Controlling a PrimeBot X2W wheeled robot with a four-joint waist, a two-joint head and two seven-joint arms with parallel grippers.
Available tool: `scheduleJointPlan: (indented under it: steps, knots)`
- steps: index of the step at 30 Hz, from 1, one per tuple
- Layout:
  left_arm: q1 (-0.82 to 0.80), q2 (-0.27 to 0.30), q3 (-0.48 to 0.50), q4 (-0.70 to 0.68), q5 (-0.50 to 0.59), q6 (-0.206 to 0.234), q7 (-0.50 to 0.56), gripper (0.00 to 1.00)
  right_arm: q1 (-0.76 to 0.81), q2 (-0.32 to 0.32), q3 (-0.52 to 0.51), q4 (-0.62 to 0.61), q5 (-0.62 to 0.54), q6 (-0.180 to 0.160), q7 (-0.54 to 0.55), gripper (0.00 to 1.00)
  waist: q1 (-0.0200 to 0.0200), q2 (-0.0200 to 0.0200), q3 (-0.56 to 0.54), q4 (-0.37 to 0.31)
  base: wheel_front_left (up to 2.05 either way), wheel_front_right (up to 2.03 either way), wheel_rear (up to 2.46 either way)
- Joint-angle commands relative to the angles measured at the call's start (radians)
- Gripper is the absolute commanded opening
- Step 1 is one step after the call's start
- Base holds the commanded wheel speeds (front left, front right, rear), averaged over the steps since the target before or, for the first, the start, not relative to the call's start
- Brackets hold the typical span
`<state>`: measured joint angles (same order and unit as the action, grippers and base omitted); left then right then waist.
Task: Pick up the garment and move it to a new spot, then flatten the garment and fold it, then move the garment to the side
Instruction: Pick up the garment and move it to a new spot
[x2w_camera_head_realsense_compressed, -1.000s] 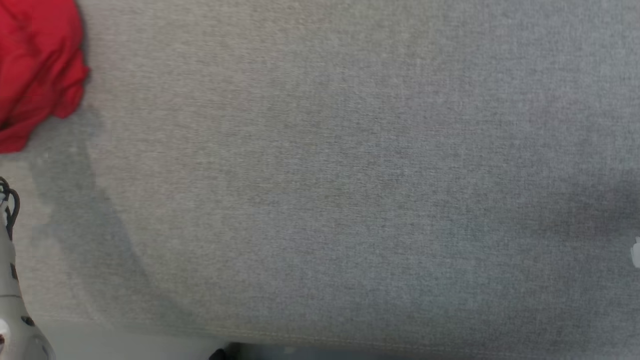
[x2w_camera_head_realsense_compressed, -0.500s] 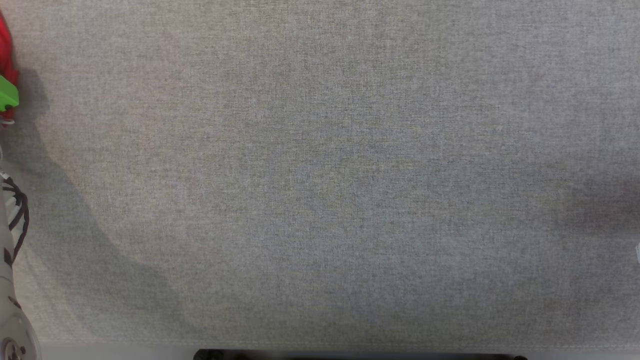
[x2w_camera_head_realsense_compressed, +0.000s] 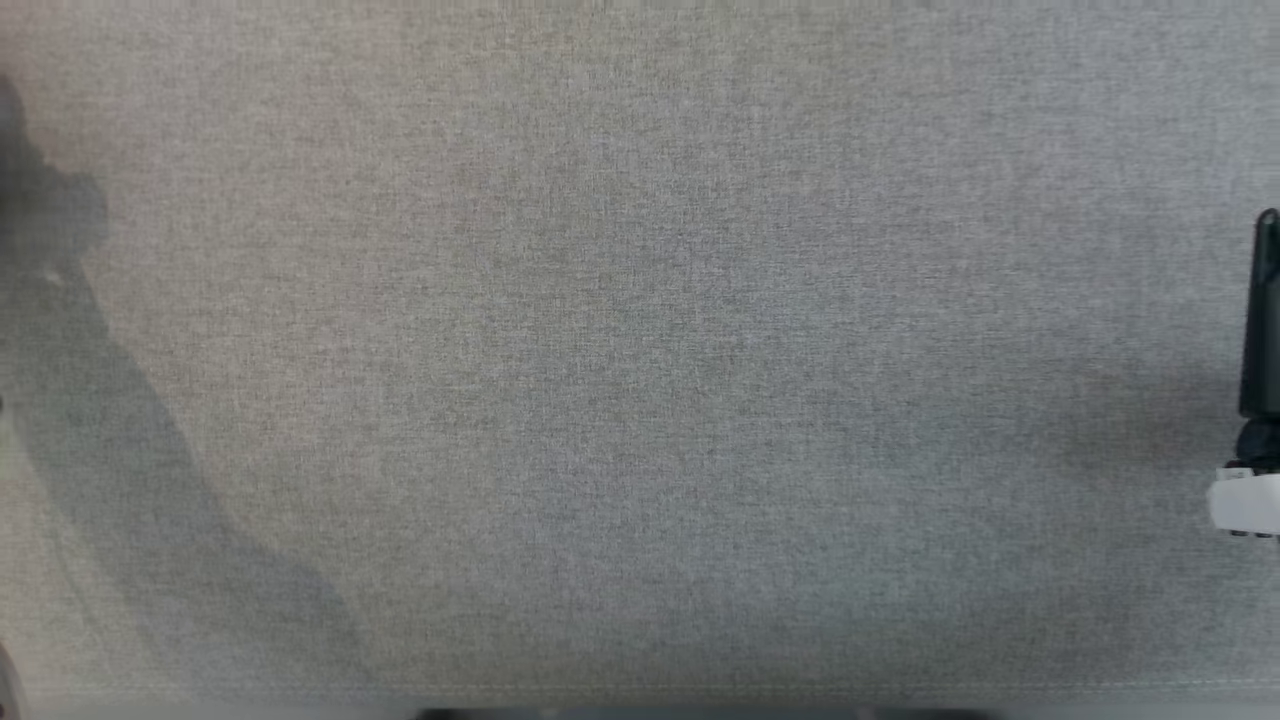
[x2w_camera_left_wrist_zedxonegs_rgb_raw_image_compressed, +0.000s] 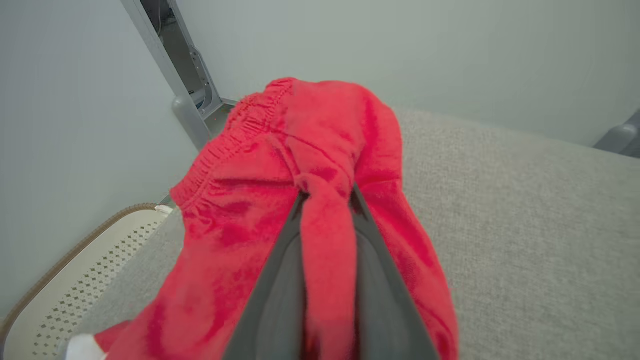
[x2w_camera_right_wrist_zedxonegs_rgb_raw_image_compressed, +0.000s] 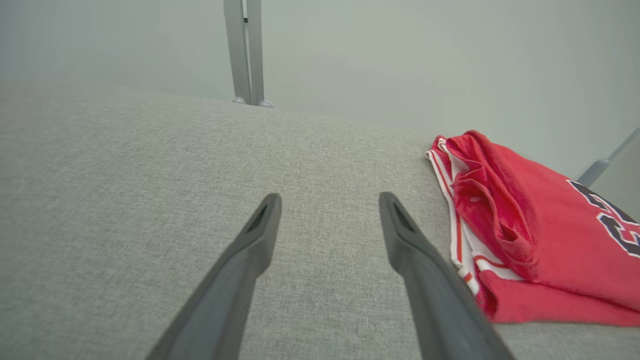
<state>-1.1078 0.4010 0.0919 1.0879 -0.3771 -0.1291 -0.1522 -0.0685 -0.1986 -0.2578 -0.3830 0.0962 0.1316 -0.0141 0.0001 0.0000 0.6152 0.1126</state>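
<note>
Pinching fold of red garment (x2w_camera_left_wrist_zedxonegs_rgb_raw_image_compressed: 260, 210): left gripper (x2w_camera_left_wrist_zedxonegs_rgb_raw_image_compressed: 327, 192) jaws, we note; right gripper (x2w_camera_right_wrist_zedxonegs_rgb_raw_image_compressed: 330, 200) jaws spread over grey counter (x2w_camera_right_wrist_zedxonegs_rgb_raw_image_compressed: 150, 175), red jersey (x2w_camera_right_wrist_zedxonegs_rgb_raw_image_compressed: 540, 215) beside.

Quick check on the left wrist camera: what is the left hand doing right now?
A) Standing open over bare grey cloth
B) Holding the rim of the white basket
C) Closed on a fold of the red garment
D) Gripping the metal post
C: in the left wrist view, a bunched fold of the red garment sits clamped in the left hand.
</note>
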Motion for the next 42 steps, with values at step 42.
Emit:
scheduleJointPlan:
  steps: [42]
  knots:
    - [0.337,-0.218,-0.474,-0.735,0.021,0.064,0.091,0.00,-0.067,0.148,0.197,0.446,0.119,-0.002,-0.251,1.00,-0.0001,0.0000,-0.325,-0.428,0.00,0.00,0.00]
